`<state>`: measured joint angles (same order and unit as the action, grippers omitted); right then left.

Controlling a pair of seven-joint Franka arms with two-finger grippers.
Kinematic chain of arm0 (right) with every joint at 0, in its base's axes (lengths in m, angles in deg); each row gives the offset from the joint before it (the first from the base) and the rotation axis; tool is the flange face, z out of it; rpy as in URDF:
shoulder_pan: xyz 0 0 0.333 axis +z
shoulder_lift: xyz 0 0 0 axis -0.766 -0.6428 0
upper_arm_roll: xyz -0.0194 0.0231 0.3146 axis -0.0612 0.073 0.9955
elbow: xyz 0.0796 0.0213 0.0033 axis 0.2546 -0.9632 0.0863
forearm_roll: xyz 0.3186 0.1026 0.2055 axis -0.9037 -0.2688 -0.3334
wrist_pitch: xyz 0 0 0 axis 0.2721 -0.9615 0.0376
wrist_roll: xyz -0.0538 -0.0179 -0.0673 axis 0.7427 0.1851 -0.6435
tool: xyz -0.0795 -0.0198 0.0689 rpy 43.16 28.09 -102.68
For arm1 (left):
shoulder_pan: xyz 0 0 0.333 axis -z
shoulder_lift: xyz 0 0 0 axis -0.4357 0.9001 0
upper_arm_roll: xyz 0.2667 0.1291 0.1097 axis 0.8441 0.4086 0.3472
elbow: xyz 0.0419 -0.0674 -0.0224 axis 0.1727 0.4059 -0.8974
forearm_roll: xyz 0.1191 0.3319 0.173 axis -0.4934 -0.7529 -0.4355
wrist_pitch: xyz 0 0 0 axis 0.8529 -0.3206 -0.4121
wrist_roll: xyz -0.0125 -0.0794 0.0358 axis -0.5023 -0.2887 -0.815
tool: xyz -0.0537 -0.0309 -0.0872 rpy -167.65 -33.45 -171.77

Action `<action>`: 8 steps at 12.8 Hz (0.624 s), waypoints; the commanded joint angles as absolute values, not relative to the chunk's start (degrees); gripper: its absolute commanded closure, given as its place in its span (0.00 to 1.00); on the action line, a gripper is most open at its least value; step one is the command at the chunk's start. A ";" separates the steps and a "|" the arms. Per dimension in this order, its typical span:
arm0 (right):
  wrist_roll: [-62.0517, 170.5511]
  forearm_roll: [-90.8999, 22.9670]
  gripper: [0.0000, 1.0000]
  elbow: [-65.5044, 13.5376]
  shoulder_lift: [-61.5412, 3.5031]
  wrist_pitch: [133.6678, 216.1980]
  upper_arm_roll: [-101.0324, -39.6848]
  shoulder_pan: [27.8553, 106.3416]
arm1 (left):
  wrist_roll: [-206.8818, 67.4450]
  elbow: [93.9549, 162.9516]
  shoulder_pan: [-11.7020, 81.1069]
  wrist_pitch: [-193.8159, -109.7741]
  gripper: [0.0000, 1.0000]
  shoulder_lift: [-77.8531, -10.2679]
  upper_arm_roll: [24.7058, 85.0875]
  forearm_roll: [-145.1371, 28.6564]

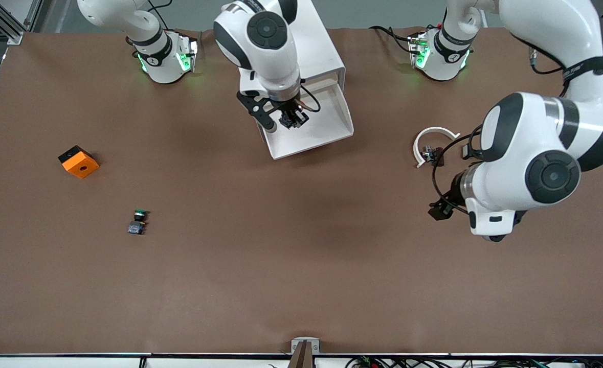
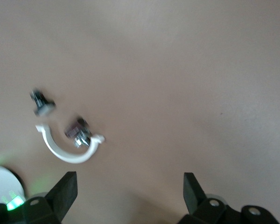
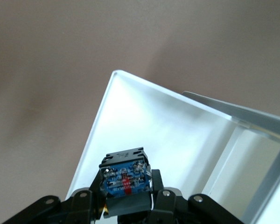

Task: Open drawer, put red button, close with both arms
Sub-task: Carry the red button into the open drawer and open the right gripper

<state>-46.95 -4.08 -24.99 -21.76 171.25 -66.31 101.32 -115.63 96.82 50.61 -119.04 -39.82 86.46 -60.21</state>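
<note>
A: Right wrist view: is the right gripper [image 3: 127, 205] clamped on the button [image 3: 124, 178]?
B: Yes, directly over the open drawer [image 1: 327, 134]; release drops it in.
A: And the left gripper [image 2: 128, 193]?
B: Jaws wide, empty, moving, well away from the drawer.

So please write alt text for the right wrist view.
The right gripper, shut on a small button with a bluish base, hangs over the open white drawer. Brown table surrounds the drawer.
</note>
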 commanded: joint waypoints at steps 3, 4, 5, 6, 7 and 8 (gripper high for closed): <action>-50.27 -1.34 1.00 -24.34 -26.29 173.38 -67.19 104.31 | -99.77 99.05 49.31 -119.88 0.00 -44.10 86.76 -62.66; -50.45 -1.17 1.00 -24.34 -27.08 174.18 -67.19 104.66 | -97.13 99.75 48.86 -120.32 0.00 -45.15 86.67 -62.66; -50.45 -1.25 1.00 -24.26 -27.61 174.53 -67.11 104.67 | -95.28 99.84 48.77 -120.41 0.00 -45.33 86.67 -62.66; -50.28 -1.34 0.92 -24.26 -27.70 174.62 -67.11 104.58 | -93.95 99.84 48.51 -120.41 0.00 -45.51 86.67 -62.66; -50.19 -1.43 0.43 -24.26 -27.96 174.54 -67.11 104.58 | -92.72 99.84 48.33 -120.41 0.00 -45.86 86.67 -62.66; -50.45 -1.25 0.00 -24.17 -28.14 174.54 -67.11 104.75 | -91.41 99.84 48.07 -120.41 0.00 -46.04 86.58 -62.66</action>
